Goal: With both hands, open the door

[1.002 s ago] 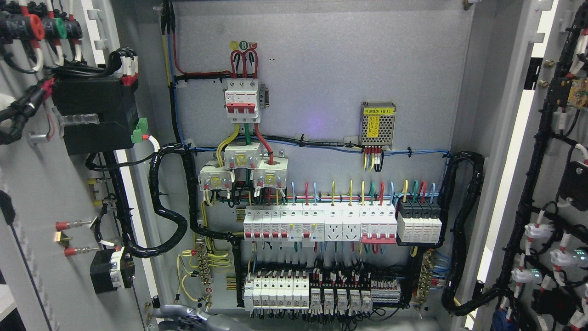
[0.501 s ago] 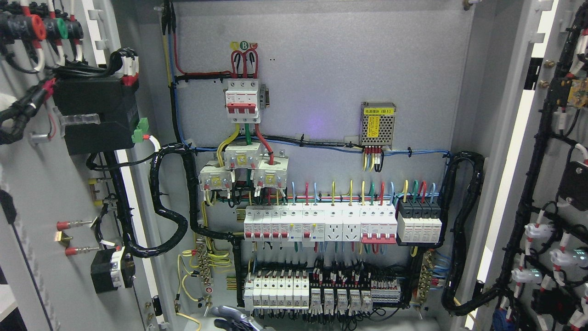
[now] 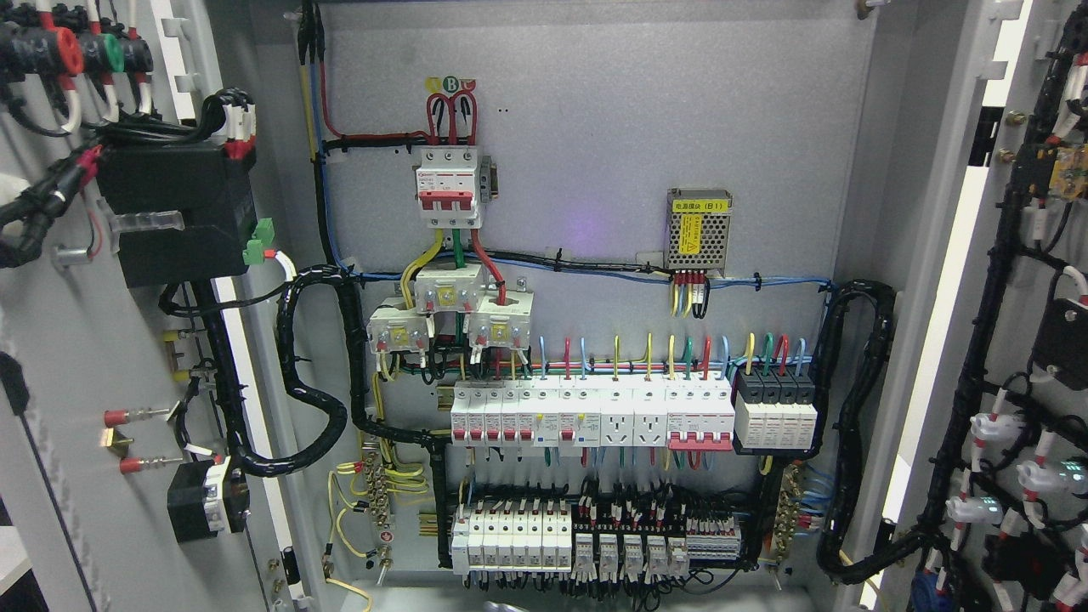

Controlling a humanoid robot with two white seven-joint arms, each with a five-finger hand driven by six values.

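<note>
Now both doors [image 3: 76,340] swung wide apart.

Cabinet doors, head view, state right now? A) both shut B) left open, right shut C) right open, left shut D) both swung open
D: the left door and right door both stand swung out, their wired inner faces showing, with the breaker panel fully exposed between them.

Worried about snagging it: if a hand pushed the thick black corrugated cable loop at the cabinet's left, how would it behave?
The black cable loop would probably flex and spring back: its free-hanging curve suggests bendable conduit. It likely won't swing far, since it runs between the left door and the backplate.
</note>
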